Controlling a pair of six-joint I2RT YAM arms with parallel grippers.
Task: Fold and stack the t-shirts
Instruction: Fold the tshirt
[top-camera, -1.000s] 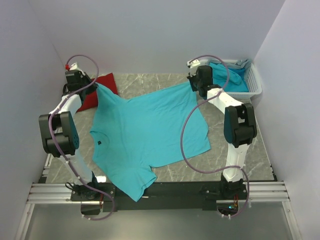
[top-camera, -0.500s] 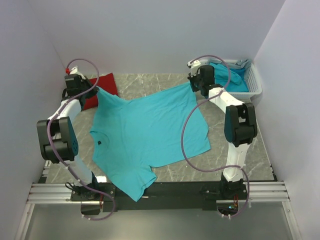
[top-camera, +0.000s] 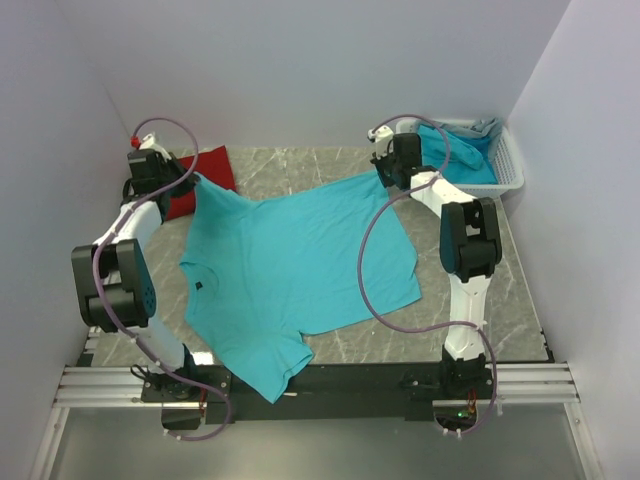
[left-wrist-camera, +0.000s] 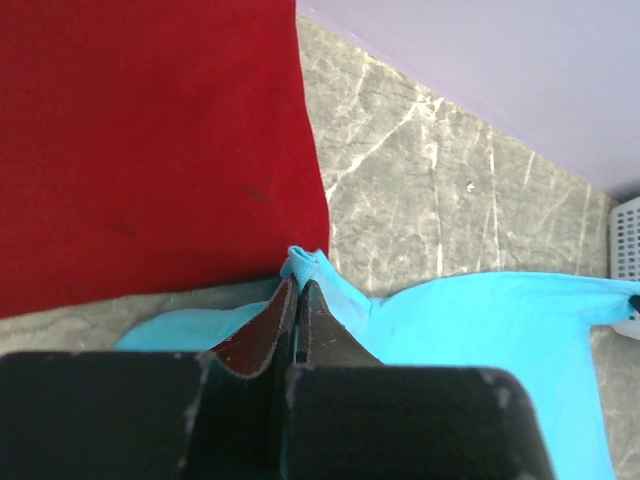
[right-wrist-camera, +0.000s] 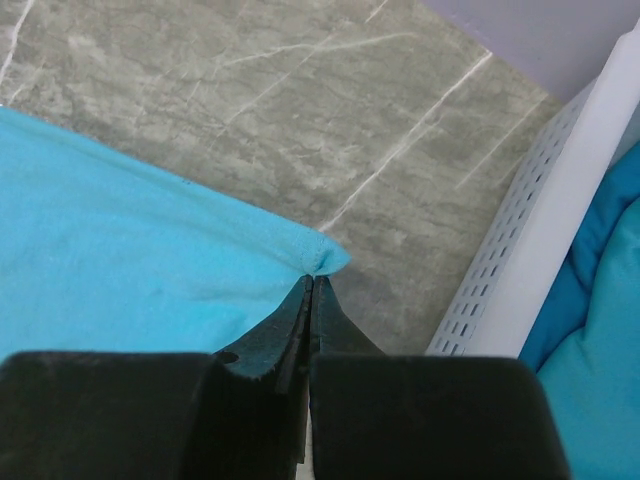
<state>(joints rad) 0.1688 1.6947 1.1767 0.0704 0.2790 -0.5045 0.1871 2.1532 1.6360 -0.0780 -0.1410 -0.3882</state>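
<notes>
A turquoise t-shirt (top-camera: 295, 260) with a small dark chest mark (top-camera: 198, 284) lies spread on the marble table, its near sleeve hanging over the front edge. My left gripper (top-camera: 192, 177) is shut on its far-left corner (left-wrist-camera: 305, 266), beside the folded red t-shirt (top-camera: 200, 175) (left-wrist-camera: 150, 130). My right gripper (top-camera: 383, 172) is shut on the far-right corner (right-wrist-camera: 322, 260). Both corners are lifted and the cloth between them is stretched. More turquoise t-shirts (top-camera: 455, 155) fill the basket.
The white slatted basket (top-camera: 510, 170) (right-wrist-camera: 540, 250) stands at the back right, close to my right gripper. Pale walls close in the table on three sides. Bare marble (top-camera: 300, 165) shows behind the shirt and at the near right (top-camera: 500, 320).
My right gripper has come down a little with the shirt's corner, and my left gripper has shifted slightly with the other. The rest of the shirt has stayed in place.
</notes>
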